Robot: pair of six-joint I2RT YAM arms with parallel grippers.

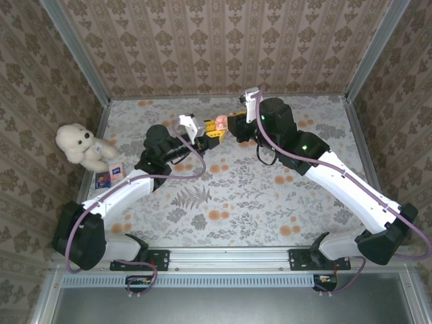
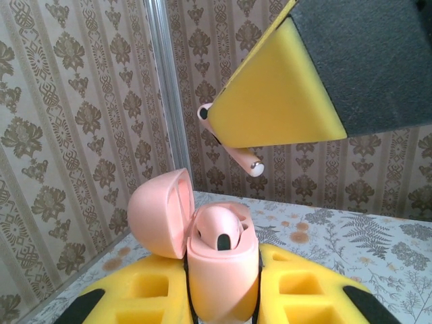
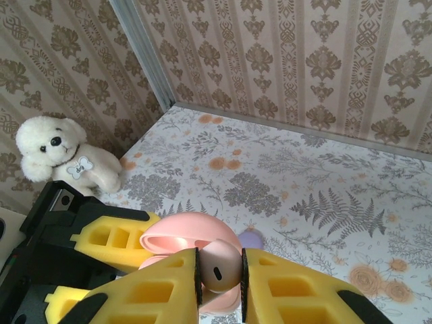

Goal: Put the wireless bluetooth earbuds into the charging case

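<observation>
**A:** Which arm holds what?

**B:** The left gripper is clamped on the pink charging case, lid open, at lower centre of its wrist view. The right gripper is closed on an earbud.

**A:** And where is the earbud relative to the case?

**B:** Just above the case's open mouth, not touching, stem slanting down to the right.

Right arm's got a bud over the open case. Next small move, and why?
Probably lower the right gripper a little, aiming beside the seated earbud. It holds the second earbud above the open charging case, apart from it; the left gripper grips the case, and one slot is already filled.
</observation>
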